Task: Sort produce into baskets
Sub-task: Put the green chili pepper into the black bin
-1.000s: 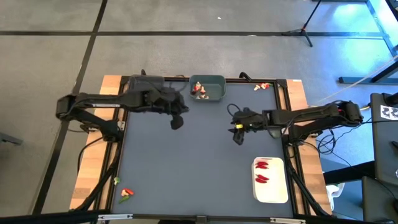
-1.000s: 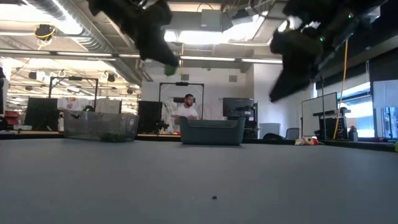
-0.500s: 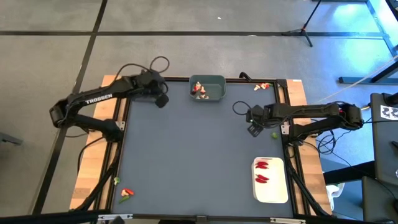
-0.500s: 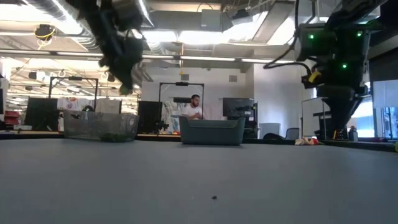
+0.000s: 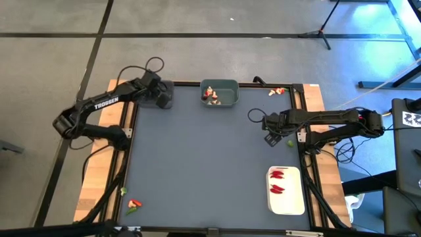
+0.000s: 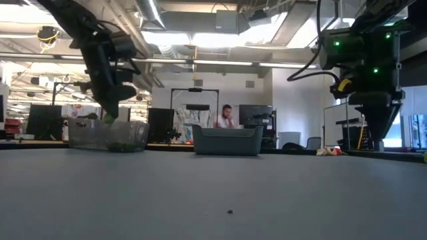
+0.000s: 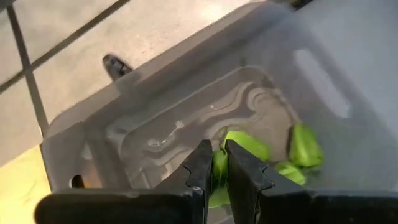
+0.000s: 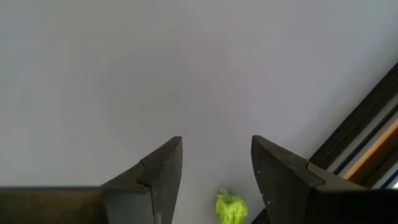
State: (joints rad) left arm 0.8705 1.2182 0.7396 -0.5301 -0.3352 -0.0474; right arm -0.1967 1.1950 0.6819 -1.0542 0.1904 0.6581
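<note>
My left gripper [image 5: 163,99] hovers over the dark grey bin [image 5: 164,87] at the table's far left corner, shut on a small green piece [image 7: 219,163]. More green pieces [image 7: 303,147] lie on that bin's floor. My right gripper [image 5: 270,135] stands open near the right edge, pointing down at the table. A loose green piece [image 8: 230,208] lies on the table just by its fingers. The grey-teal bin [image 5: 229,85] at the far edge holds tan-and-red pieces. Red chilies [image 5: 277,182] lie in the white tray [image 5: 289,204]. My left gripper pinches the small green piece [image 7: 219,167] between its two fingertips [image 7: 202,163]. The fingers slant down toward the right. The piece is lifted clear, just above the bin's opening [image 6: 107,124].
Loose red and tan pieces [image 5: 276,91] lie at the far right corner. At the near left corner, red and green pieces [image 5: 133,205] lie on the dark table top. The table's dark middle [image 5: 210,158] is bare. A person sits in the room beyond the table.
My left gripper has carried the green piece from the table's far middle toward the far left corner and down over the dark grey bin, turning as it went. My right gripper has gone toward the right edge and tipped to point down, staying open.
</note>
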